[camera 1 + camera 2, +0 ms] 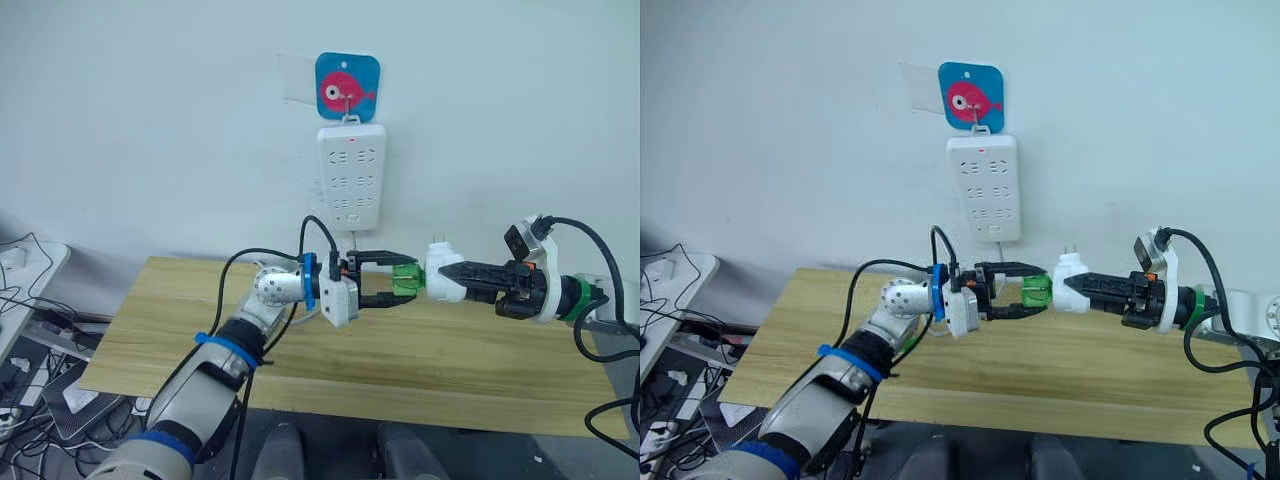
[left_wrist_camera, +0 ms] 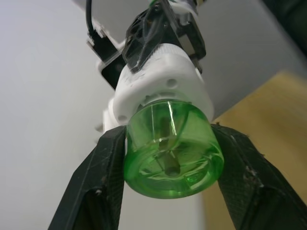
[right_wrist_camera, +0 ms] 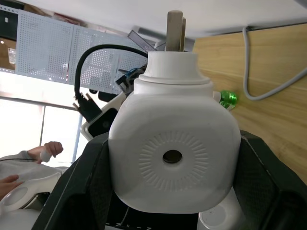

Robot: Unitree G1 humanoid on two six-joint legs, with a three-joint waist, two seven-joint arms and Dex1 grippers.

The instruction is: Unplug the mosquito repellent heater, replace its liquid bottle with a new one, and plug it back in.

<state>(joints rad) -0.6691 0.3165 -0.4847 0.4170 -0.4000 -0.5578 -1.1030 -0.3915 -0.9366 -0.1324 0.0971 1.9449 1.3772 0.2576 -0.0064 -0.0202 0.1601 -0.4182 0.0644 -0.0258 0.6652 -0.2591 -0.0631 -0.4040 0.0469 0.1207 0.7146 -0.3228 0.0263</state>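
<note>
Held in mid-air above the wooden table (image 1: 480, 350), below the wall-hung power strip (image 1: 351, 176): the mosquito repellent heater (image 1: 441, 274), smooth white rounded plastic, squarish from the right wrist view with a round vent hole ringed by fine radial ribs, two metal prongs pointing up. Clamped across its sides by the right gripper (image 1: 455, 272), matte black fingers (image 3: 79, 191) pressed flat to the shell. Still joined to the heater's open end: the liquid bottle (image 1: 405, 279), squat, glossy translucent green, round-bodied, capless, lying level. Pinched at its base between the black fingers (image 2: 98, 187) of the left gripper (image 1: 398, 280), one each side, touching the plastic. Farther out: pale plain wall, a blue square hook plate (image 1: 347, 87) with a pink fish above the strip, light wood grain on the tabletop.
</note>
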